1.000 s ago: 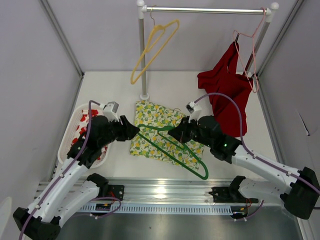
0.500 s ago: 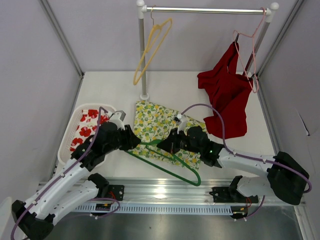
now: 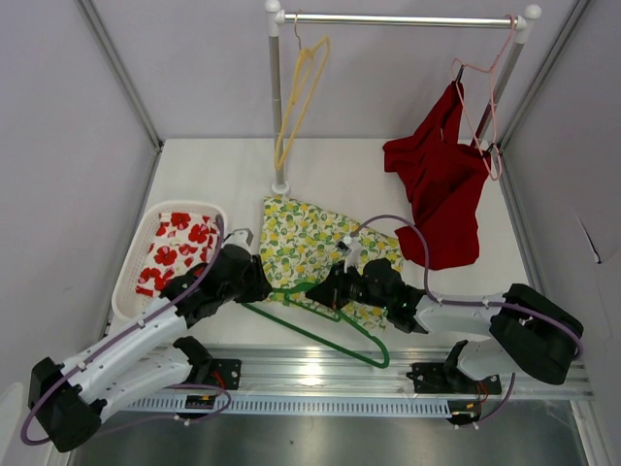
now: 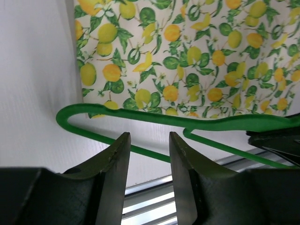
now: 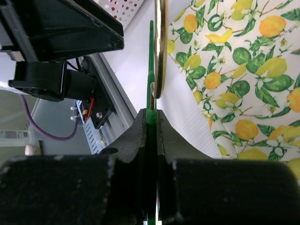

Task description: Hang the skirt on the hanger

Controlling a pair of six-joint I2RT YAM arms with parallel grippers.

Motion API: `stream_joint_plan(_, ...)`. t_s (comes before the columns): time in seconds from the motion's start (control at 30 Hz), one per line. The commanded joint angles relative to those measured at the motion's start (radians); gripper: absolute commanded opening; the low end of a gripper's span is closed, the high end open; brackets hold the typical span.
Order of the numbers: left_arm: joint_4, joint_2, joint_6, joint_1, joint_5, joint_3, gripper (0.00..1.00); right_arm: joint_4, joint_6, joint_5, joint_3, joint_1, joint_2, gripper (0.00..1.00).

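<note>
The lemon-print skirt lies flat on the table in the top view. The green hanger is held in the air above its near edge. My right gripper is shut on the hanger near its neck; in the right wrist view the green bar sits pinched between the jaws, with the metal hook just ahead and the skirt to the right. My left gripper is open and empty by the hanger's left end. In its wrist view the hanger and skirt lie ahead of the fingertips.
A white basket with red floral cloth stands at the left. A rack pole at the back carries a yellow hanger and a red garment on a pink hanger. A metal rail runs along the near edge.
Both grippers have come toward the near edge and lower. The green hanger has moved left and nearer with the right gripper. The yellow hanger on the rack has swung.
</note>
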Motion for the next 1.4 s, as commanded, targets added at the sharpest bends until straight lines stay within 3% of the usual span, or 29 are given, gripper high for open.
stream_joint_plan(0.0, -0.01, 0.017, -0.075, -0.018, -0.076, -0.029, 0.44, 0.135, -0.032, 0.037, 0.002, 0.007, 0.03, 0.0)
stream_joint_plan(0.3, -0.003, 0.031, -0.223, -0.049, -0.228, -0.11, 0.5, 0.168, -0.053, 0.051, 0.002, 0.007, 0.118, 0.0)
stream_joint_plan(0.8, 0.198, 0.187, -0.237, -0.047, -0.278, -0.183, 0.58, 0.214, -0.056, 0.023, 0.001, -0.033, 0.193, 0.0)
stream_joint_plan(1.2, 0.295, 0.276, -0.222, -0.046, -0.288, -0.181, 0.54, 0.208, -0.067, 0.022, -0.001, -0.043, 0.213, 0.0)
stream_joint_plan(1.37, 0.272, 0.232, -0.213, -0.047, -0.254, -0.176, 0.52, 0.201, -0.064, 0.026, -0.012, -0.037, 0.213, 0.0)
